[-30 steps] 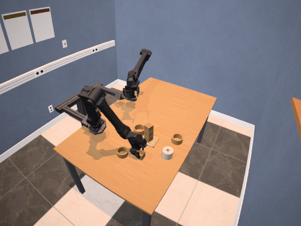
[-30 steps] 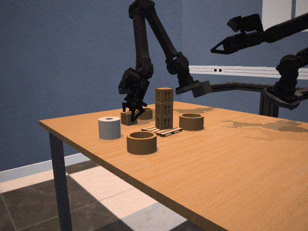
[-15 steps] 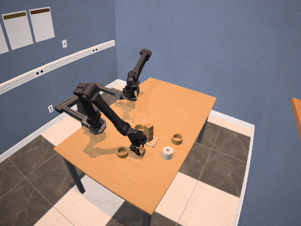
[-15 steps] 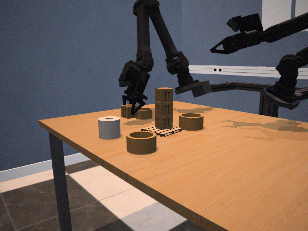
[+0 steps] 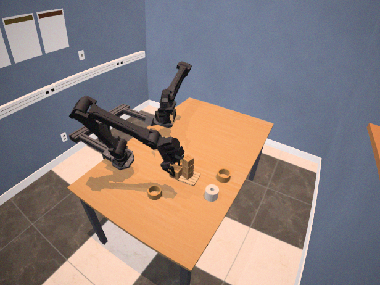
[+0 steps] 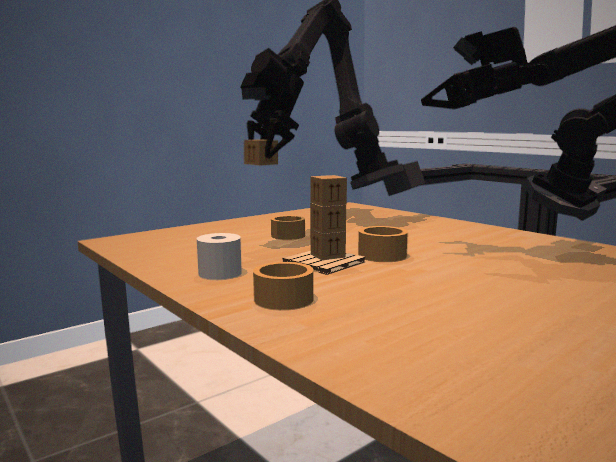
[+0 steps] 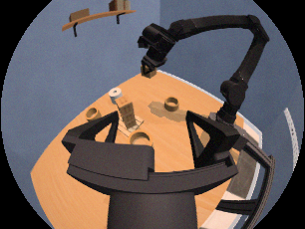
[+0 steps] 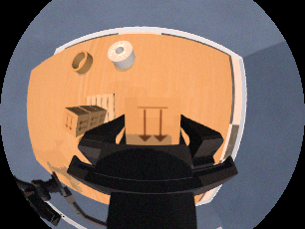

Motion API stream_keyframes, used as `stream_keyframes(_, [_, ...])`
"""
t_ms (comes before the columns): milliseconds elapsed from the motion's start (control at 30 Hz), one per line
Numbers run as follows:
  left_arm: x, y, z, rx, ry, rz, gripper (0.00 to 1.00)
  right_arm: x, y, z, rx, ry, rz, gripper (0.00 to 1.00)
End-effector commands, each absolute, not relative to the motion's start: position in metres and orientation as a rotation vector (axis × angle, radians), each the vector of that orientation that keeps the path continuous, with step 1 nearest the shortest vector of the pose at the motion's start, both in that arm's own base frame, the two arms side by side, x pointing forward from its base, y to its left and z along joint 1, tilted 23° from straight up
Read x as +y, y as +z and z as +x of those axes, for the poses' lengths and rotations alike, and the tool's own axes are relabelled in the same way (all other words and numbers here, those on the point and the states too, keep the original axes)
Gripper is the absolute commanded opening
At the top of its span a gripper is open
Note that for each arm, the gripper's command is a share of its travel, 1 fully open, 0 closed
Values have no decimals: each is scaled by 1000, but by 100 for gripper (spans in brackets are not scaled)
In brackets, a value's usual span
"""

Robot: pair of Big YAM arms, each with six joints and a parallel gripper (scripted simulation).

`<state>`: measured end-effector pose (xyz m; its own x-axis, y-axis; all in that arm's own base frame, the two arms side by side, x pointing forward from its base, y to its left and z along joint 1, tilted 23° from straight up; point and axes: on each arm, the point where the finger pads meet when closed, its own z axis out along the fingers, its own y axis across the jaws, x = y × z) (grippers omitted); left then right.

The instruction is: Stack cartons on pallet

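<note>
Twin upward arrows [image 6: 334, 218] mark the three stacked cartons [image 5: 187, 168] [image 6: 328, 218] [image 7: 127, 114] [image 8: 85, 119], inward from the edge of the desk [image 5: 216, 139] [image 6: 400, 350] [image 7: 164, 126] [image 8: 174, 60] opposite the arms. The raised carton [image 5: 177, 171] [image 6: 255, 152] [image 7: 149, 73] [image 8: 152, 119] bears two arrows and a line. No words or numbers are readable.

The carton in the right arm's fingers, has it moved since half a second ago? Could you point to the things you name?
Yes; the carton [image 5: 178, 171] [image 6: 253, 152] [image 7: 149, 73] [image 8: 152, 116] rose, now above the tabletop [image 6: 400, 325].
</note>
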<state>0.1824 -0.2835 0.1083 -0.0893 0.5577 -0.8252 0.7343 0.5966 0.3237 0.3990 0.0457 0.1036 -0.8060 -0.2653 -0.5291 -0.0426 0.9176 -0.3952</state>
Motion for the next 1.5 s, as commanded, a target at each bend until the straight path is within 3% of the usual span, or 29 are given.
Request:
stream_keyframes(0, [-286,112,183,1756,-215,1057,100,60,139,412,2451,-461,-161,50])
stream_keyframes(367, [-295,134,184,1756,-236,1024,100,80,138,397,2484,-446,-106,50])
stream_keyframes(1000, [-262,230,202,1763,-69,833,100,229,77,294,2466,-446,-115,50])
stream_keyframes(1467, [-264,232,202,1757,-80,823,100,240,74,337,2485,-470,-190,50])
